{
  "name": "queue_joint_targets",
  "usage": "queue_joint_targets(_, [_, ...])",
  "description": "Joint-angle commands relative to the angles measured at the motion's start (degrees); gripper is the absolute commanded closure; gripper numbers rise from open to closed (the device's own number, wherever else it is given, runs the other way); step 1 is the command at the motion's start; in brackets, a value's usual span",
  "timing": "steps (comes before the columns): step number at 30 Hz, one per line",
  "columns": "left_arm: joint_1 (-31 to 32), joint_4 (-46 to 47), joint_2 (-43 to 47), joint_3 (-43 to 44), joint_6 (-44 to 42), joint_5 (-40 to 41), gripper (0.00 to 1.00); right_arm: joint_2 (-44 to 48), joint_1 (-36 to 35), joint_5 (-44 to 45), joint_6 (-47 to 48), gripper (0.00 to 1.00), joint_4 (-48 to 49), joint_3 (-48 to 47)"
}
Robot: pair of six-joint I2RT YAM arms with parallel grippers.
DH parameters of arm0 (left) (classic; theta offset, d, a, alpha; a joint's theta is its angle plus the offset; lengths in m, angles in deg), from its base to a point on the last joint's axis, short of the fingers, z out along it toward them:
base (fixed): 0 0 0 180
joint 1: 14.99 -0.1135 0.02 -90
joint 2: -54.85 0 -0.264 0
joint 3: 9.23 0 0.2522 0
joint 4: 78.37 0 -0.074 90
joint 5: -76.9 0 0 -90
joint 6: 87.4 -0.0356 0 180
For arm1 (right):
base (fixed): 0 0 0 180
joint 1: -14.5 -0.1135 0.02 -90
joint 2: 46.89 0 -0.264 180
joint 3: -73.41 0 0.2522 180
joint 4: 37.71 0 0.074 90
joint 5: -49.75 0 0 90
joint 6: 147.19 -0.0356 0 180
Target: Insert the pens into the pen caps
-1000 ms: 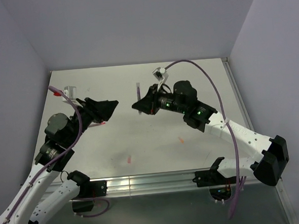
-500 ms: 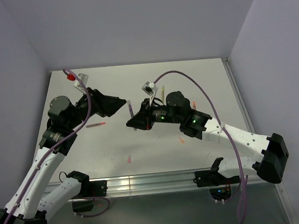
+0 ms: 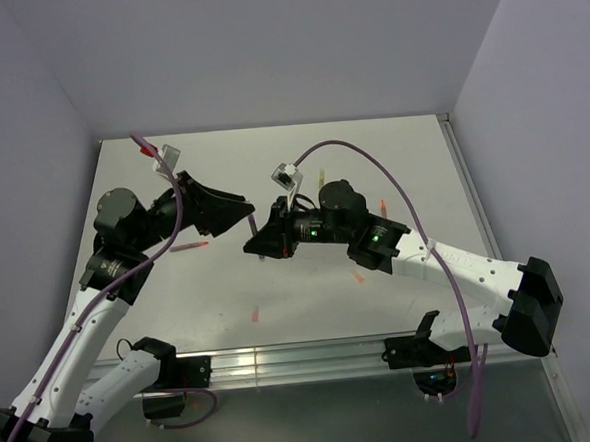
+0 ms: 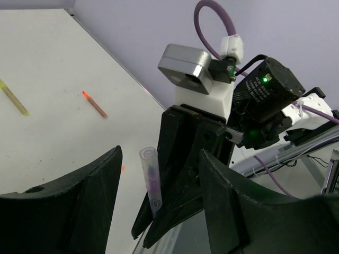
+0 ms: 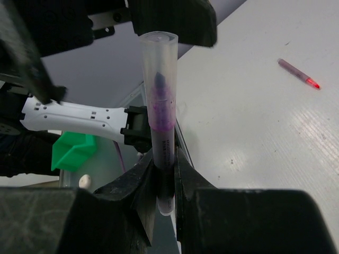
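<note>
My right gripper is shut on the dark grey-purple pen and holds it in the air. The pen's tip sits inside a pale see-through purple cap. My left gripper is open and empty, its jaws either side of the capped end without touching it. A pink-red pen lies on the table to the left. A yellow pen and an orange-red pen lie farther back. A small orange cap and a small pink cap lie near the front.
The white table is walled on the left, back and right. A metal rail runs along its near edge. Purple cables loop above both wrists.
My right gripper has moved forward and left with the purple pen. My left gripper has swung right and now has its open jaws around the pen's capped end.
</note>
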Motion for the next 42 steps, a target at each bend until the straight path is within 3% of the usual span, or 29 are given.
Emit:
queue_joint_targets(1, [-0.3,2.2,-0.5,-0.2,-0.1,-2.2,0.37,-0.4,-0.6,-0.2,1.3,1.00,2.5,-3.8])
queue_joint_targets(8, [-0.3,3.3,-1.0,-0.6,0.3,-3.4,0.42,-1.0,-1.2,-0.1,1.4,1.00,2.2,-4.6])
queue_joint_targets(11, [-0.3,3.8,-1.2,-0.9,0.5,-4.1,0.54,-1.1,-1.3,0.2,1.4,1.00,2.0,-4.7])
queue_joint_targets(18, [-0.3,3.4,-1.5,-1.6,0.3,-6.2,1.00,-2.0,-1.3,1.4,2.1,1.00,1.0,-6.7])
queue_joint_targets(24, [-0.2,2.6,-0.6,-3.6,-1.3,-7.9,1.00,-2.8,-0.4,3.4,2.7,1.00,-1.2,-10.6])
queue_joint_targets(29, [0.5,2.6,0.0,-6.2,-2.3,-8.5,1.00,-4.3,3.4,-0.2,0.4,1.00,0.3,-14.5])
queue_joint_targets(36, [7.5,3.7,-0.4,-10.5,-2.5,-2.7,1.00,-6.2,10.1,-3.6,-3.4,1.00,2.7,-20.3])
queue_joint_targets(42, [9.7,6.6,-0.5,-14.1,-1.1,-1.8,1.00,-7.1,12.5,-3.8,-3.7,1.00,1.8,-24.9])
